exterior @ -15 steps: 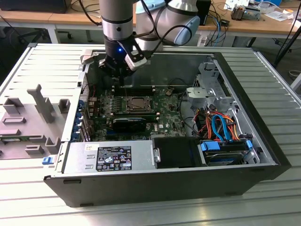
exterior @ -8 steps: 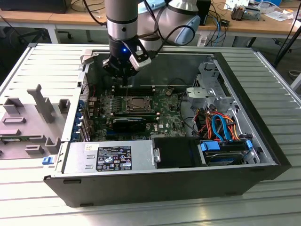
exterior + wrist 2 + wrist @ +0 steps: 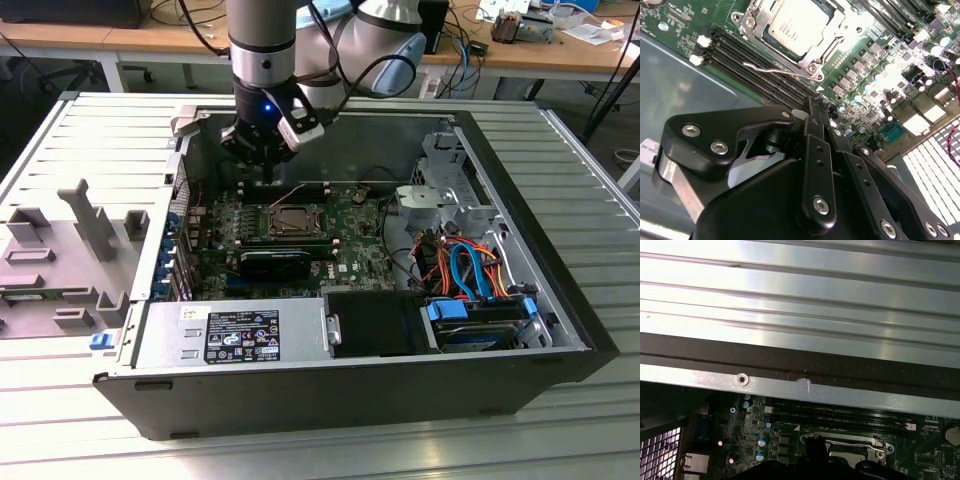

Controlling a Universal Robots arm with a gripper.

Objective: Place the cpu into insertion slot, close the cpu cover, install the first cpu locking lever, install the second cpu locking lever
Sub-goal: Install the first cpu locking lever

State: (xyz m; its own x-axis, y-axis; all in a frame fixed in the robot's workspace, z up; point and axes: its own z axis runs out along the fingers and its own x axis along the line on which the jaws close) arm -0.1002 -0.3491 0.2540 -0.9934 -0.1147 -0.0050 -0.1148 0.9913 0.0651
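Though framed by cover, silvery-grey square cpu [image 3: 799, 22]

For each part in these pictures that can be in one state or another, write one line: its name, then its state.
Silvery-grey square cpu: seated in the insertion slot.
Silvery metal cpu cover frame: closed down around the chip.
Thin wire locking lever: sticking up at a slant from the socket corner; not latched.
Black tool: fingers together, empty, above the board beside the socket.
Black computer case: side open, lying flat.
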